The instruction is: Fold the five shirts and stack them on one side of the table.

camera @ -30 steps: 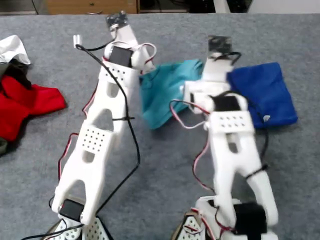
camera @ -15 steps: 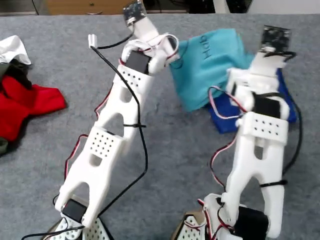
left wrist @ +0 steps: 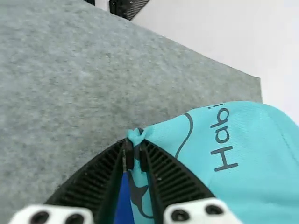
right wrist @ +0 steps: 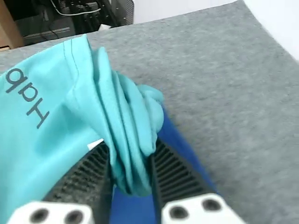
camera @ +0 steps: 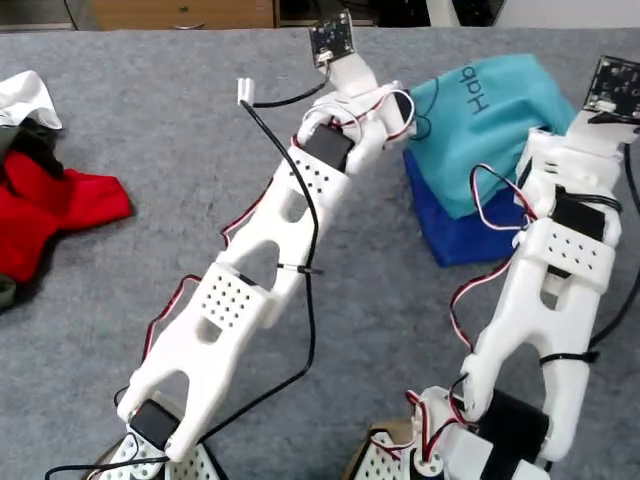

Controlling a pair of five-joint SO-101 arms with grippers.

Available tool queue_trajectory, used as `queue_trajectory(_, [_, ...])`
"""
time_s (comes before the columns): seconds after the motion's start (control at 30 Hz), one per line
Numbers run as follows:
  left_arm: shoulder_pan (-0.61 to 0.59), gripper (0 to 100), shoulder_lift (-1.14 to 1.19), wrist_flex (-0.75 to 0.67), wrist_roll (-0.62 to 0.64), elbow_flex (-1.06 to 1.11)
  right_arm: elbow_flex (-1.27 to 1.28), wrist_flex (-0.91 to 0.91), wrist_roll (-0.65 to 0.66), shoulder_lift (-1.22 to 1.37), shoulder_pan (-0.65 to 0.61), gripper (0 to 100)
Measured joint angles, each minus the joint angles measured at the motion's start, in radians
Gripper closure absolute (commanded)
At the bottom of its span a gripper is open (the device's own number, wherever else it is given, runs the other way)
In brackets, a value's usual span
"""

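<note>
A folded teal shirt hangs between both arms at the table's far right, lying over a folded blue shirt. My left gripper is shut on the far-left corner of the teal shirt; from above, the left gripper sits at the shirt's left edge. My right gripper is shut on a bunched edge of the teal shirt, with the blue shirt under it. A red shirt lies unfolded at the left edge.
A white garment and a dark one lie heaped with the red shirt at the far left. Grey cloth covers the table. Both arm bases stand at the near edge. A wooden cabinet stands behind the table.
Both arms have carried the teal shirt to the right and farther back, from beside the blue shirt to on top of it. The red pile has not moved.
</note>
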Motion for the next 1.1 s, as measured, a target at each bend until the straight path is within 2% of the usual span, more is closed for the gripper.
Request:
queue_trajectory(0.2, [0.017,98,0.054,-0.034,0.0,0.0,0.0,-0.005,0.054,0.002,0.015,99.5])
queue_trajectory(0.53, [0.057,97,0.057,-0.071,0.0,0.0,0.0,-0.008,0.054,0.002,0.021,98.6])
queue_trajectory(0.6, [0.058,94,0.058,-0.071,0.002,0.0,0.0,-0.008,0.054,0.002,0.021,93.4])
queue_trajectory(0.67, [0.058,90,0.058,-0.06,0.014,0.0,0.0,-0.008,0.054,0.002,0.021,84.1])
queue_trajectory(0.8, [0.057,83,0.058,-0.041,0.11,0.0,0.006,-0.008,0.054,0.002,0.034,63.7])
queue_trajectory(0.9, [0.057,82,0.058,-0.041,0.173,0.0,0.011,-0.008,0.063,0.002,0.052,53.3])
queue_trajectory(0.97, [0.052,82,0.058,-0.041,0.184,0.0,0.011,-0.008,0.097,0.002,0.055,51.3])
queue_trajectory(1.1, [0.048,82,0.058,-0.041,0.19,0.0,0.011,-0.005,0.152,0.002,0.055,53.2])
